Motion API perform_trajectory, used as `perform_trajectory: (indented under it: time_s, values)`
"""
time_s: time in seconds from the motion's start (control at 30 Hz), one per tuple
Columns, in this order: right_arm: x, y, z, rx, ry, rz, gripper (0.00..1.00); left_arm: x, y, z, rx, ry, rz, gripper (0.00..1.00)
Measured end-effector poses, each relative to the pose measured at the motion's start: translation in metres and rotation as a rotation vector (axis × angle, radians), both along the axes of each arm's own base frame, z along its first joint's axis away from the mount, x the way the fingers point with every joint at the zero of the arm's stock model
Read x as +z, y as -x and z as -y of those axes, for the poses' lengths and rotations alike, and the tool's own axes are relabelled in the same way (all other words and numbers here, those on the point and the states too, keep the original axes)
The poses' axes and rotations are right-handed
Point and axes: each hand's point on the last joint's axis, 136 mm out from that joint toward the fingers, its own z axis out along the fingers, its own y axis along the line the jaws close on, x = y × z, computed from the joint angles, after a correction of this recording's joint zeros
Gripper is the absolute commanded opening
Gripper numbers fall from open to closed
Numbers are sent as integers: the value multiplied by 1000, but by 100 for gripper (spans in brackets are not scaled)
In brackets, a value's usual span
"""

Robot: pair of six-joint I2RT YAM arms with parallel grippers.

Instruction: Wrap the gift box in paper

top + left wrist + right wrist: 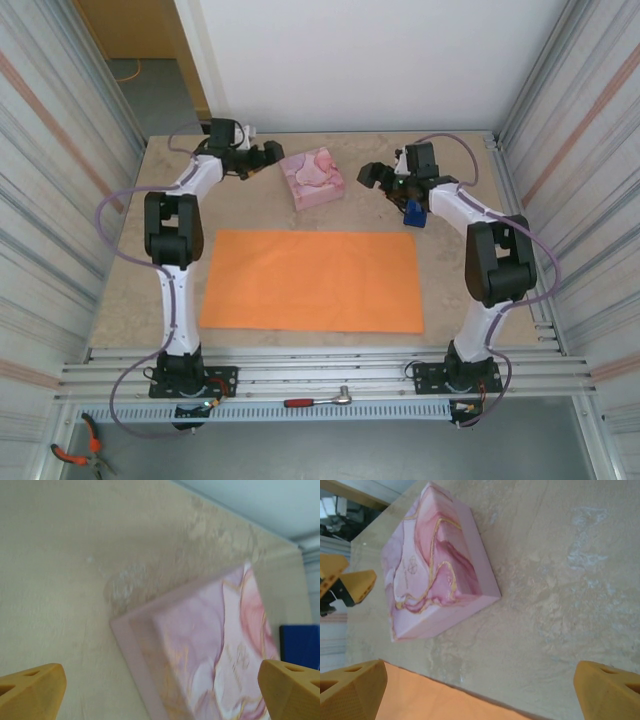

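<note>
Both arms rise from their bases at the near edge, bend at the elbow and reach to the far part of the surface. The left gripper [268, 155] points right and the right gripper [368, 176] points left, facing each other and well apart. Both sets of jaws stand wide, holding nothing, the yellow fingertips [31, 690] at the wrist views' lower corners.

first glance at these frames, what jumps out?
The bright orange paper grabs the eye first, lying flat across the near half of the table. Just beyond it, off the sheet, sits the pink marbled gift box. The left gripper and right gripper flank the box, both open.
</note>
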Motion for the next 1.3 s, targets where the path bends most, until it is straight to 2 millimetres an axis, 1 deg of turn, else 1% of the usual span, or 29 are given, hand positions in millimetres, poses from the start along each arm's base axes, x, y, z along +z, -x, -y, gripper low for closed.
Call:
perform_trajectory:
  time_s: [0.07, 0.13, 0.27, 0.37, 0.43, 0.5, 0.57, 0.63, 0.7, 0.77, 0.9, 1.03, 1.1, 1.17, 1.23, 1.3]
  values:
    - [-4, -5, -1, -3, -6, -9, 93, -2, -10, 7, 3, 22, 1, 99]
    - [-6, -8, 0, -5, -12, -16, 93, -9, -16, 18, -5, 36, -9, 99]
    - [-8, -16, 6, -14, -29, -24, 91, -29, -18, 51, -53, 64, -44, 99]
    - [-9, -20, 10, -21, -35, -26, 91, -36, -20, 75, -89, 95, -56, 99]
    - [-10, -21, 13, -22, -39, -29, 91, -36, -22, 88, -110, 119, -54, 99]
    - [-12, -22, 13, -22, -42, -33, 91, -32, -25, 102, -132, 153, -42, 99]
    - [-15, -24, 13, -20, -43, -37, 91, -28, -25, 114, -149, 187, -38, 99]
    - [-17, -27, 12, -20, -43, -41, 91, -26, -24, 121, -163, 207, -40, 99]
    - [-21, -30, 11, -20, -42, -45, 91, -24, -20, 126, -175, 217, -45, 99]
    - [-24, -34, 9, -16, -41, -49, 90, -27, -16, 126, -178, 210, -56, 99]
    - [-29, -45, 3, -7, -44, -49, 89, -35, -1, 117, -174, 152, -93, 99]
    - [-36, -53, -6, 12, -52, -58, 87, -27, 9, 109, -201, 81, -79, 97]
    - [-41, -55, -10, 21, -54, -64, 86, -19, 13, 108, -221, 62, -64, 93]
    - [-47, -57, -14, 27, -56, -74, 83, -12, 16, 108, -244, 52, -45, 87]
    - [-52, -57, -17, 30, -60, -86, 82, -12, 19, 109, -264, 49, -41, 82]
    - [-57, -57, -21, 36, -66, -98, 80, -18, 24, 109, -286, 49, -53, 79]
